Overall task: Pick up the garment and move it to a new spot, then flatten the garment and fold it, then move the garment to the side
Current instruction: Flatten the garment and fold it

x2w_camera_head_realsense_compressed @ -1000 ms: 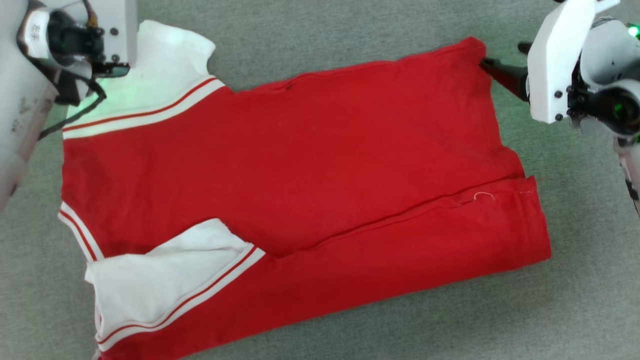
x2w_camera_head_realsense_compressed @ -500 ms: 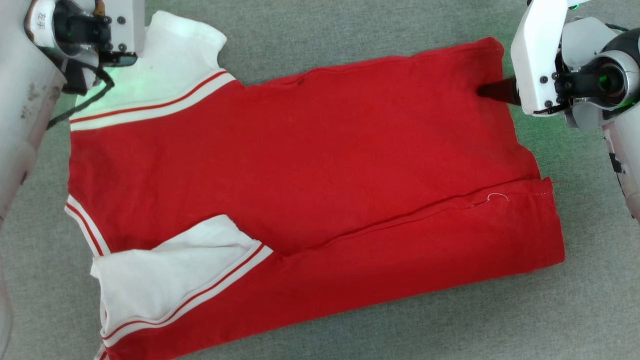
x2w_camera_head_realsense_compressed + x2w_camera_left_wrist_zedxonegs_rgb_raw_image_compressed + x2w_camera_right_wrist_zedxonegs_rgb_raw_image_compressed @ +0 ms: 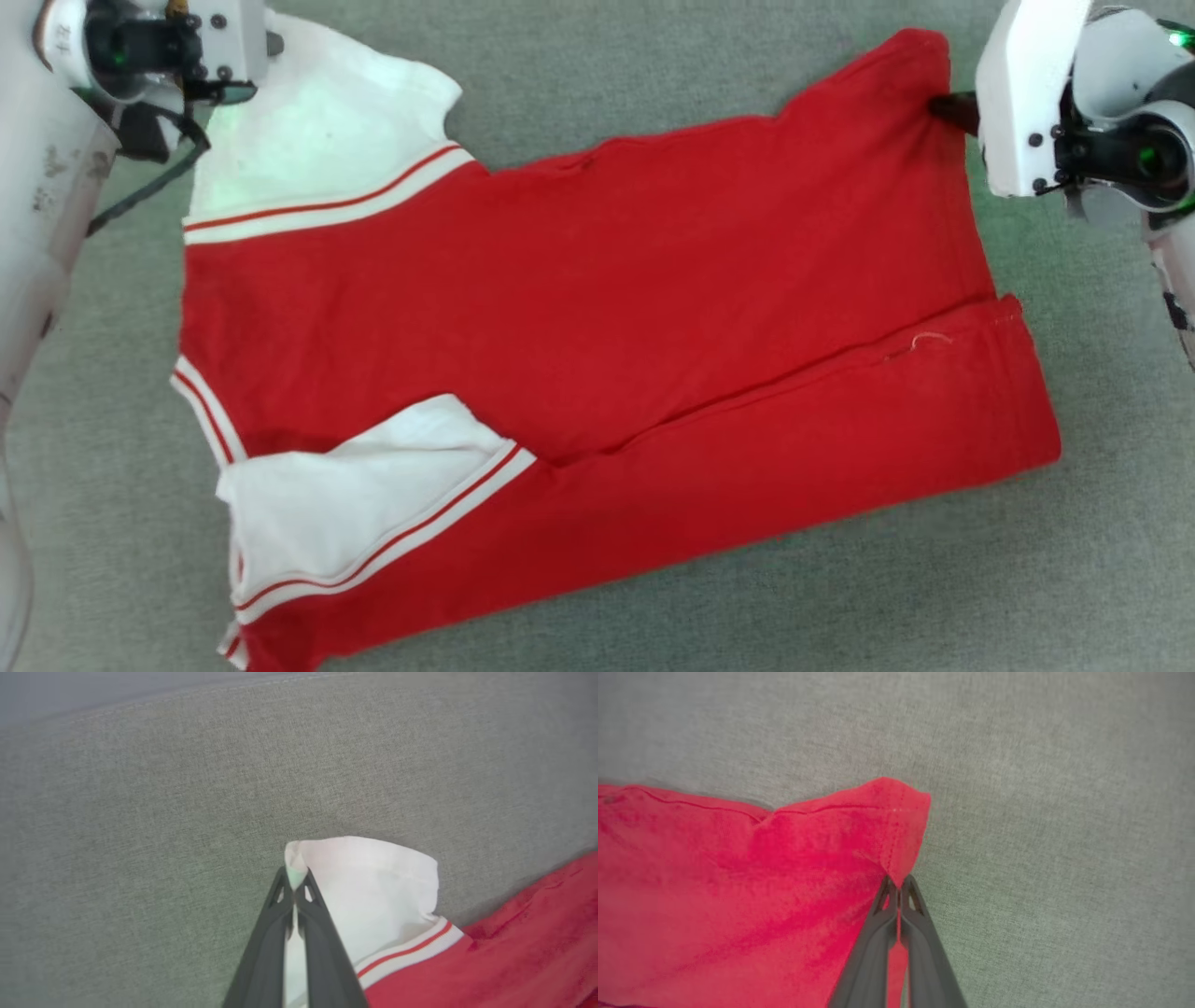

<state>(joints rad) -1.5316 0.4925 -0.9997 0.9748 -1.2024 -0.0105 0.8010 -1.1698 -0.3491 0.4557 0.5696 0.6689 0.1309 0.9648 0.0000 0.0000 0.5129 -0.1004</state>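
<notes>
Now R gripper snaps shut on garment hem corner; L gripper stays pinched on sleeve, so fold can start.

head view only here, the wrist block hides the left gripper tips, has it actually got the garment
Observer: Yes. The left wrist view shows the left gripper shut on the garment, pinching the edge of its white sleeve.
Operator: and the right one, cloth or nothing
Observer: Cloth. In the right wrist view the right gripper is shut on the red hem corner, with a strip of red between its fingers.
</notes>
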